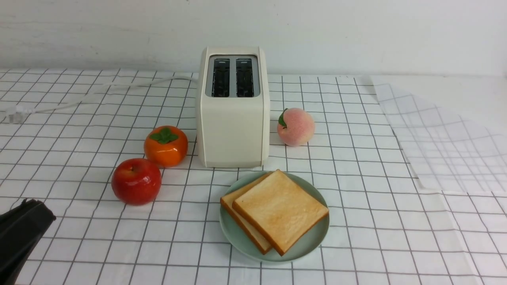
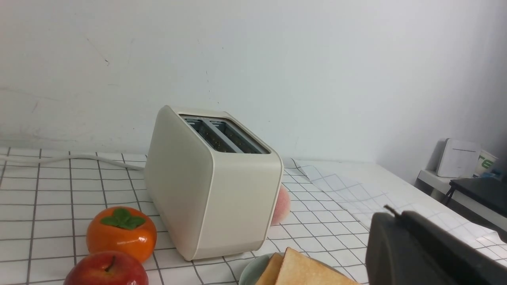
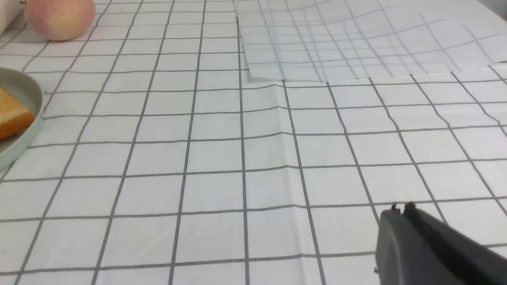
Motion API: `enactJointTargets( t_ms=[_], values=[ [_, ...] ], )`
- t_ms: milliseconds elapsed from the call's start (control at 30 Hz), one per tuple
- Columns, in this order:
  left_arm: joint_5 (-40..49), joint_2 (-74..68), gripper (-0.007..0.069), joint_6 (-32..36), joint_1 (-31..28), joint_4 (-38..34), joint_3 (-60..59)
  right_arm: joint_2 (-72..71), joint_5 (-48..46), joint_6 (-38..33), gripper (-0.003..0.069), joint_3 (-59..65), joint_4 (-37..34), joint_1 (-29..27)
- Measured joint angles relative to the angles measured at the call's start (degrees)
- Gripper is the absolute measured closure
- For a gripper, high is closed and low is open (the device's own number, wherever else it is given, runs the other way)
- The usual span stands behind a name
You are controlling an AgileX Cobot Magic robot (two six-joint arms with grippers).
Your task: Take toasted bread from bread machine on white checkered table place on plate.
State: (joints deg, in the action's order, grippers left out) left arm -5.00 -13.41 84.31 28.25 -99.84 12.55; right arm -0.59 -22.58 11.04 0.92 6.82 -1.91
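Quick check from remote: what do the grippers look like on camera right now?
Both are matte black with smooth, rounded casings. The left gripper and right gripper each end in a blunt tip with small nubs. No cables, markings or labels show on them.

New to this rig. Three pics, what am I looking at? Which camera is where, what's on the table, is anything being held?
It is a two-armed robot with a gripper on each arm. One picture comes from a camera between the arms, looking forward; the other two come from cameras on the left and right wrists.

On the white checkered table stands a cream bread machine, both slots empty. In front of it, a pale green plate carries two overlapping slices of toasted bread. Around the toaster lie a red apple, a persimmon and a peach.

Nothing is held. The left gripper and right gripper are both shut and empty, away from the food.
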Motion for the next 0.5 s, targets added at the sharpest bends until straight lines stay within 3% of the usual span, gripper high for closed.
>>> enactJointTargets(
  t_ms=[233, 367, 433, 500],
  values=[
    [-3.6, 0.0, 0.0633, -0.7, 0.0, 0.0, -0.4, 0.0, 0.0, 0.0, 0.0658, 0.0, 0.0, 0.0],
    [-5.5, 0.0, 0.0637, -2.6, 0.0, 3.7, -1.6, 0.0, 0.0, 0.0, 0.0655, 0.0, 0.0, 0.0],
    [-6.5, 0.0, 0.0637, -6.6, 0.0, 8.7, -2.1, 0.0, 0.0, 0.0, 0.0655, 0.0, 0.0, 0.0],
    [-6.9, 0.0, 0.0637, -15.2, -0.1, 18.9, -2.2, 0.0, 0.0, 0.0, 0.0650, 0.0, 0.0, 0.0]
  ],
)
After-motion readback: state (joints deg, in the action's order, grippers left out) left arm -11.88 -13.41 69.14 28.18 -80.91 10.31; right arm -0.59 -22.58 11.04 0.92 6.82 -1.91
